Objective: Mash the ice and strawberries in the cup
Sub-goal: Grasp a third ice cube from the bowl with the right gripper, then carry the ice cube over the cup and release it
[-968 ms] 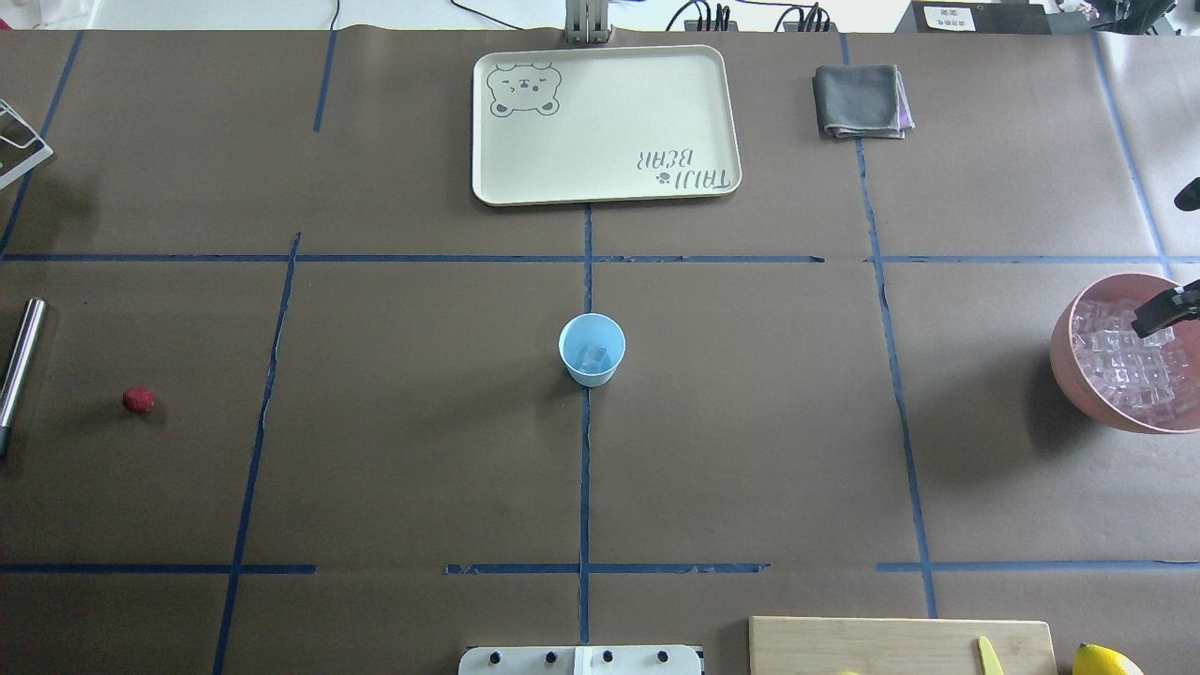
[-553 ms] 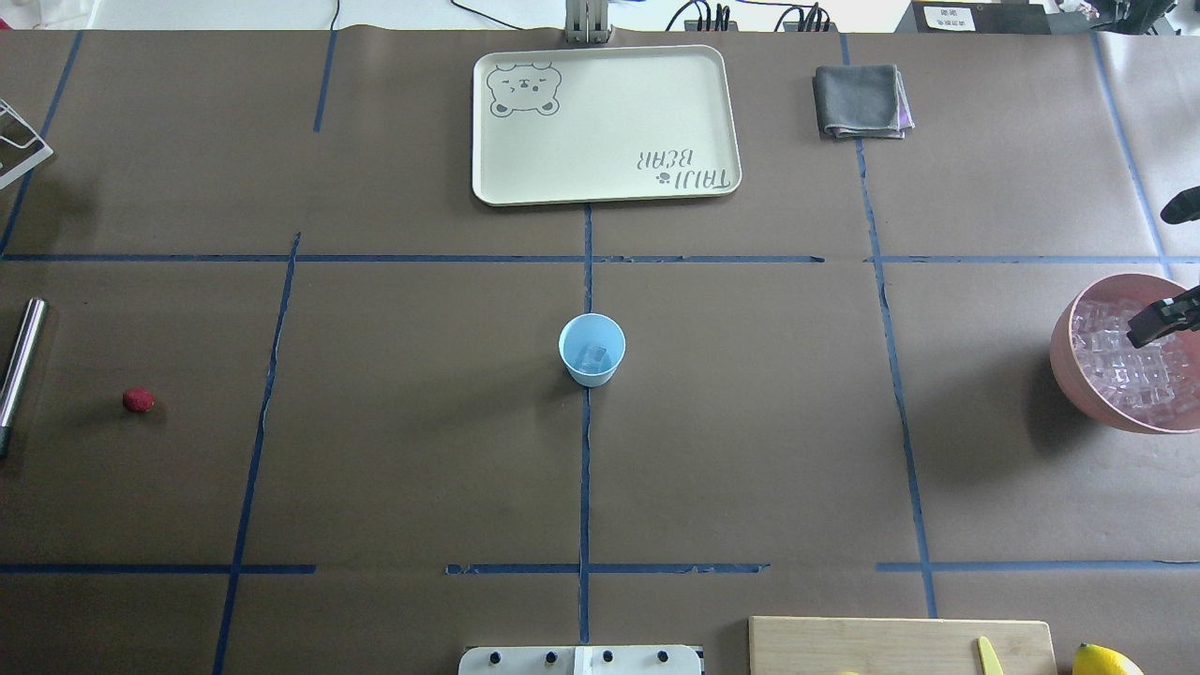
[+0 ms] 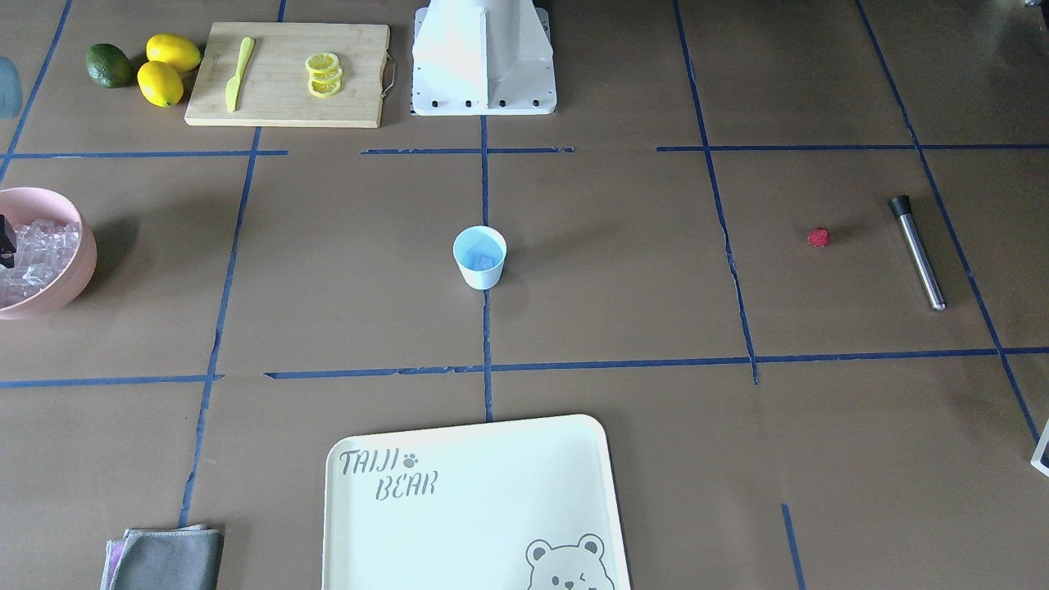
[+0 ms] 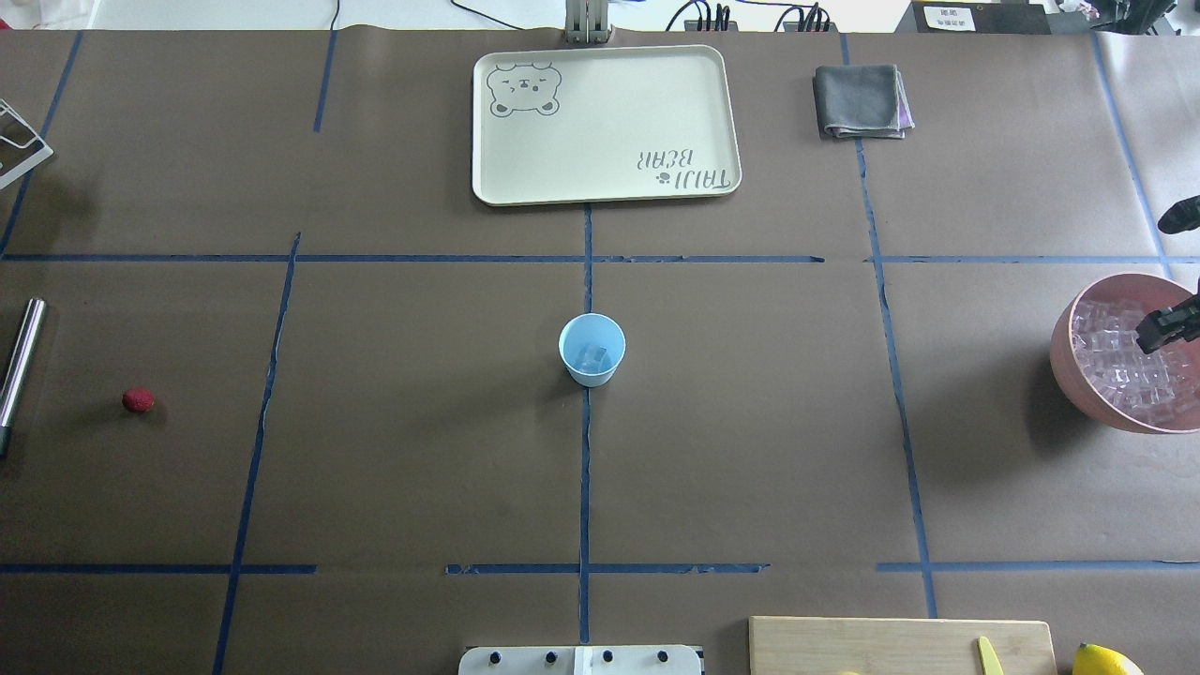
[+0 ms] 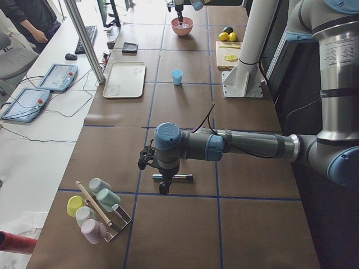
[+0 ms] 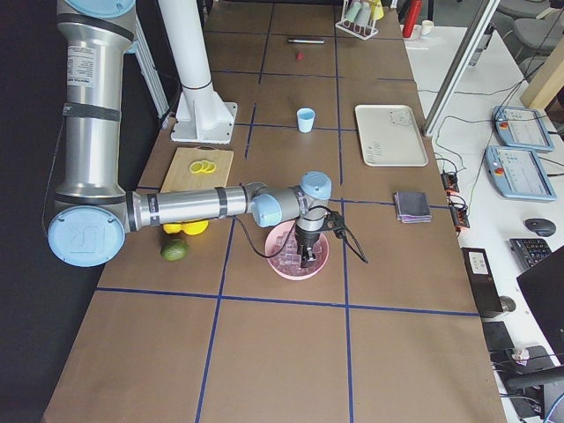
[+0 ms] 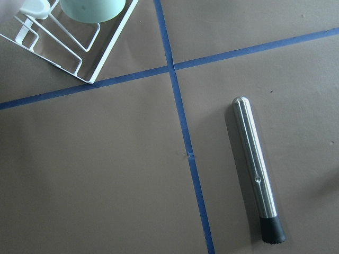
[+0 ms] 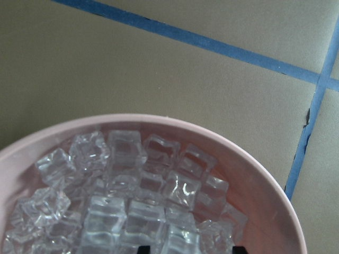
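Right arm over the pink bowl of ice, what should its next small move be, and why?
Probably lower the right tool straight down a little and close on one cube of the ice. Its tips stand apart just above the heap in the pink bowl, gripping nothing that shows, and the cup seems to hold only a cube or two.

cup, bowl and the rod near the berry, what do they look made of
Cup: pale blue, thin-walled, dull even sheen, likely plastic. Bowl: pink, smooth, matte, probably plastic, though ceramic can't be excluded. Rod: silver with long streaked highlights, brushed metal, probably steel; its black ribbed cap looks like rubber or plastic.
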Controlling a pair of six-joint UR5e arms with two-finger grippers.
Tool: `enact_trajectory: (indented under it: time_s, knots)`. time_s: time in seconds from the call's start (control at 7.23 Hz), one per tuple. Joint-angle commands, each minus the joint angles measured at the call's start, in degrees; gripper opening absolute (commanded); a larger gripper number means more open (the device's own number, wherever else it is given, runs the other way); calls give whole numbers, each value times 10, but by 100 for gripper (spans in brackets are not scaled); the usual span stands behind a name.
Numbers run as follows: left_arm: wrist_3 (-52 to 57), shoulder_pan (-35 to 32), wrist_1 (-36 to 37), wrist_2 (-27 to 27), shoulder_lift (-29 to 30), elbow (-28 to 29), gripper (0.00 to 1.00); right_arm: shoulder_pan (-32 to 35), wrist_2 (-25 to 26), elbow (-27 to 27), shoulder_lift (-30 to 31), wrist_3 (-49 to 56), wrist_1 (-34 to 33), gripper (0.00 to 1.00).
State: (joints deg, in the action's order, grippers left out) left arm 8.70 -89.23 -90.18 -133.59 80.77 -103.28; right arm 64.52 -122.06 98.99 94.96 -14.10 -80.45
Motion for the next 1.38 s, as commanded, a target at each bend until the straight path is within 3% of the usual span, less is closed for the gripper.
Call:
enact_trajectory:
  time_s: [0.0, 0.14, 0.41, 0.55, 0.69, 0.97, 1.24]
  knots:
    - [0, 0, -1, 0, 0, 0, 100, 0, 0, 1, -1, 0, 0, 2]
    - [0, 0, -1, 0, 0, 0, 100, 1, -3, 11, -3, -1, 0, 0]
    - [0, 0, -1, 0, 0, -1, 100, 2, -6, 86, -13, -21, -32, 0]
    - [0, -1, -1, -1, 0, 0, 100, 0, -6, 115, -63, -84, -73, 3]
    - [0, -1, 1, 0, -1, -1, 100, -33, -5, 132, -103, -168, -73, 2]
    - [0, 0, 1, 0, -1, 0, 100, -144, 20, 129, -220, -362, -81, 2]
    - [0, 0, 0, 0, -1, -1, 100, -261, 134, 96, -360, -530, -145, 2]
